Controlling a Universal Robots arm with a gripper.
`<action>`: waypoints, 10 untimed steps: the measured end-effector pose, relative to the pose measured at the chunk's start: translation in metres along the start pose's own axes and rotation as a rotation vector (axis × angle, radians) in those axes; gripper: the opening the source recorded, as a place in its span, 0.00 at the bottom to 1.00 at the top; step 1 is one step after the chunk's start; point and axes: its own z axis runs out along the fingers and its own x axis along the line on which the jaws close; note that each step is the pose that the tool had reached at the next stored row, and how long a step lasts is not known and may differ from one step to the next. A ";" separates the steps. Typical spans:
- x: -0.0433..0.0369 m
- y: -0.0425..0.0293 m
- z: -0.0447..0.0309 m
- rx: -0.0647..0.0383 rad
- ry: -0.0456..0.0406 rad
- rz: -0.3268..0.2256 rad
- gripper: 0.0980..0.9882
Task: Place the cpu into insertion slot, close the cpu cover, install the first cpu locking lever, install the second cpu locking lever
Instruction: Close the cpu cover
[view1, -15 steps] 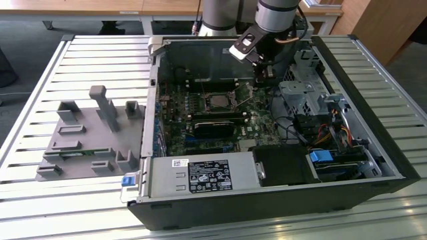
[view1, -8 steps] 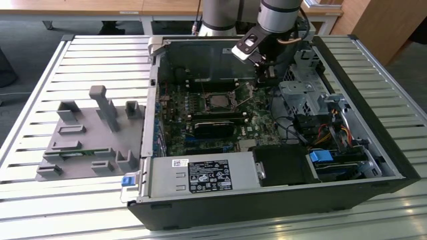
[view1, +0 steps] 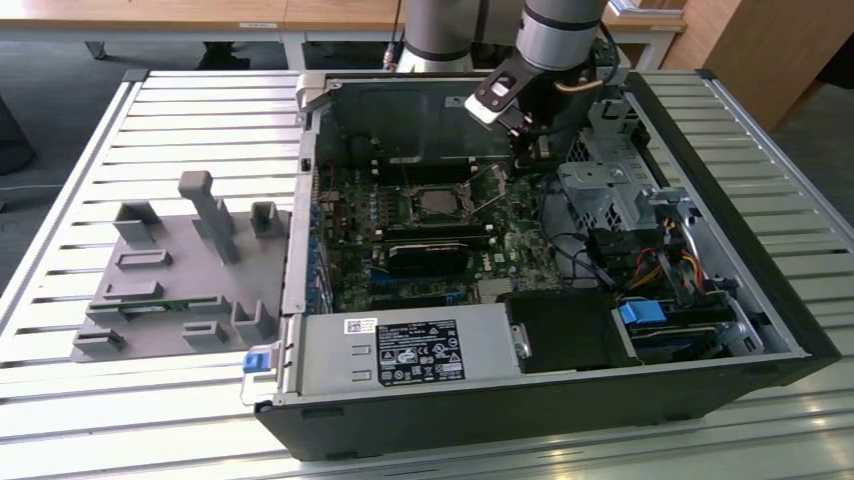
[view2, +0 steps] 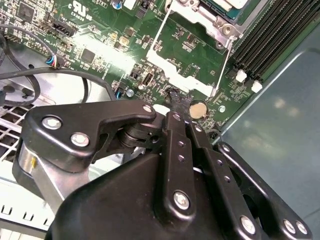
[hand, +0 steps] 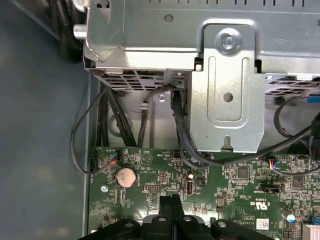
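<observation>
Item, nearest you: insertion slot (view1: 407, 205), cpu cover (view2: 216, 21) apparently swung open from it, likely to let the cpu (view2: 223, 4) in

Item, beyond, at 2 o'clock of the slot: your pincer (view1: 525, 165), fingers (hand: 167, 210) pressed together, tip low beside the free edge of the open cpu cover, probably narrowed so as to push the cover shut

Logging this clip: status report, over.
Gripper shut, low over motherboard beside coin cell battery. Insertion slot close by, not touched. No obstruction seen.
</observation>
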 end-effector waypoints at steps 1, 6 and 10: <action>0.0002 0.0003 0.0009 0.001 0.0000 0.000 0.01; 0.0006 0.0004 0.0050 0.003 0.0000 0.000 0.01; 0.0006 -0.0020 0.0056 0.003 -0.0001 0.000 0.01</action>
